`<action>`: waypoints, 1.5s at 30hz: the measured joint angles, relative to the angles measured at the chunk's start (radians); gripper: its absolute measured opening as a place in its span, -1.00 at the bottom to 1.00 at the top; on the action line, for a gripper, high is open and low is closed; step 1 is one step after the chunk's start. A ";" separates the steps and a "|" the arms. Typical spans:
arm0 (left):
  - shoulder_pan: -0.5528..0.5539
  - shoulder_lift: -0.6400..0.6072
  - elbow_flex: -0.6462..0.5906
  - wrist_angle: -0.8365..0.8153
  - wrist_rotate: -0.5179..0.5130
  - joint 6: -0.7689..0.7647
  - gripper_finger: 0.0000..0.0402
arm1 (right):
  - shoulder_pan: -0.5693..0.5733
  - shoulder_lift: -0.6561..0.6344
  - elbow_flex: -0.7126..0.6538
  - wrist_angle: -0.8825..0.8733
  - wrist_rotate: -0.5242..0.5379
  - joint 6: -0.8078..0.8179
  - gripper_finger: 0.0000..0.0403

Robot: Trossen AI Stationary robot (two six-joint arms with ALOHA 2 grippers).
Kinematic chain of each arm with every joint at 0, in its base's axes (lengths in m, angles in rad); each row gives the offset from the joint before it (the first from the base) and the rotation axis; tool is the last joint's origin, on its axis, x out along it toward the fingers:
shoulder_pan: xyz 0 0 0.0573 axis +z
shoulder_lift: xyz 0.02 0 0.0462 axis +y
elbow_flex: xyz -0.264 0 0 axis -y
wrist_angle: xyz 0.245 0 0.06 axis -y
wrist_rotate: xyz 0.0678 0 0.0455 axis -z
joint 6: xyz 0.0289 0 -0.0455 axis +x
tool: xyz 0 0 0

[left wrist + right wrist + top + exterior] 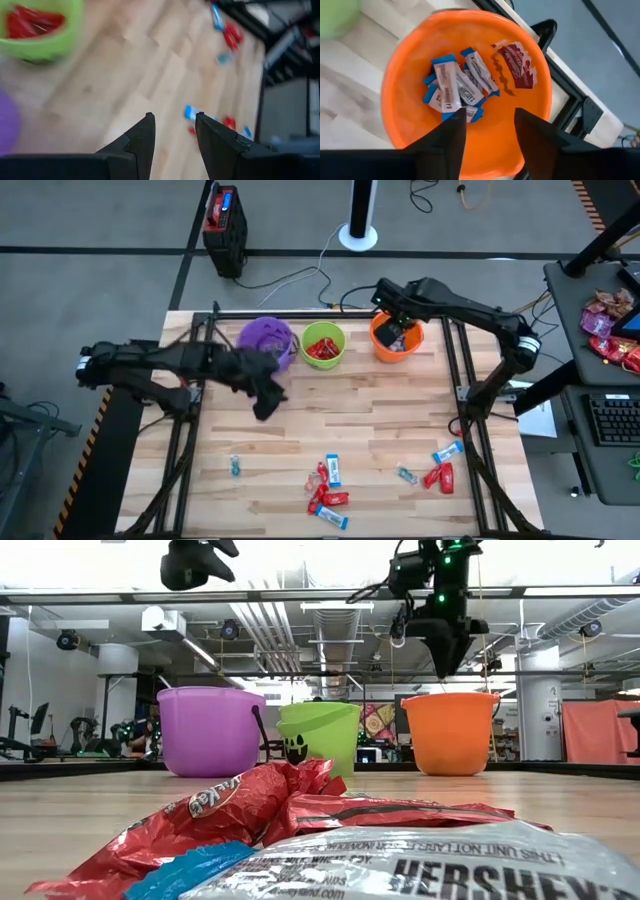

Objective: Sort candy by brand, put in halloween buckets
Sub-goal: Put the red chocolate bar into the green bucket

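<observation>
Here the right gripper (487,132), fingers parted and empty, hangs over the round orange plastic bucket (407,60) of blue-and-white bar candy (447,90) at the table's one o'clock, while the left gripper (174,130), fingers apart and empty, hovers at ten o'clock.

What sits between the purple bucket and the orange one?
The green bucket, holding red candy, stands between the purple bucket and the orange bucket; the high and low views both show it.

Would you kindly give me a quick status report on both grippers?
Right gripper open above orange bucket, blue-and-white bars inside. Left gripper open, empty, near purple bucket. Loose candy remains.
</observation>
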 joint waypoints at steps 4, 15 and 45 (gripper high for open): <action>-0.126 0.064 -0.011 0.033 0.000 -0.061 -0.38 | 0.026 -0.048 0.001 0.006 -0.050 -0.020 -0.12; -0.380 0.398 -0.005 0.380 -0.069 -0.185 -0.38 | 0.231 -0.252 -0.010 0.079 -0.106 0.043 -0.06; -0.401 0.774 0.174 0.245 -0.170 0.485 -0.38 | 0.375 -0.257 -0.020 0.102 -0.105 0.003 -0.06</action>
